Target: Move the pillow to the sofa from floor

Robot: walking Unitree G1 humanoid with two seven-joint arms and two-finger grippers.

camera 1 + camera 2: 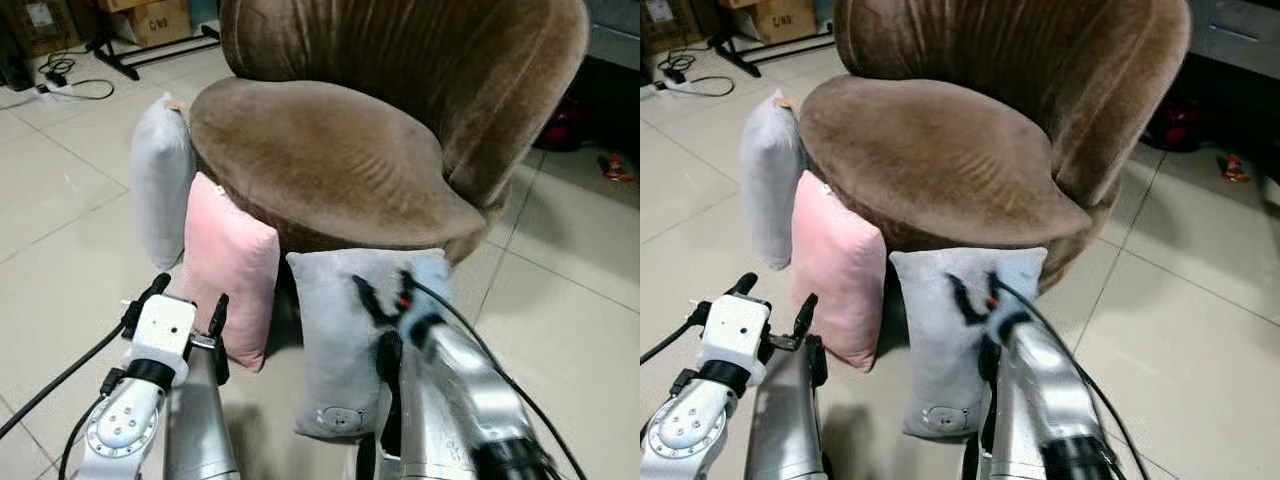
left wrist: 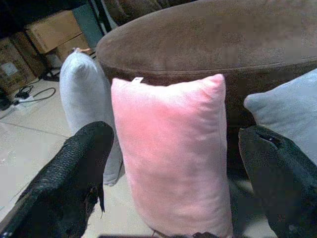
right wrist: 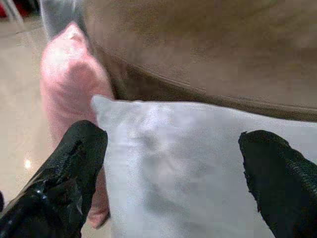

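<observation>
Where the tiled floor (image 1: 70,200) meets the brown sofa (image 1: 330,150), three pillows stand on end, leaning against the seat's curved base. In the left eye view a grey pillow (image 1: 162,180) leans at the robot's left side of the seat, a pink pillow (image 1: 228,270) stands just beside it nearer the front, and a second grey pillow (image 1: 345,340) stands at the front, its top edge leaning against the front of the seat. Each has its long axis roughly upright. Cardboard boxes (image 1: 150,20), a black stand and a cable (image 1: 70,85) lie on the floor far back on the left. The left gripper (image 1: 185,305) hovers low before the pink pillow; the right gripper (image 1: 385,290) is raised in front of the front grey pillow, partly covering it.

In the right eye view the same row shows, with a small red thing (image 1: 1235,168) on the floor at the right.

In the left wrist view the fingers (image 2: 74,173) are spread wide, framing the pink pillow, not touching it.

In the right wrist view the fingers (image 3: 64,178) are likewise wide apart on either side of the front grey pillow's top, the sofa base just behind it.
</observation>
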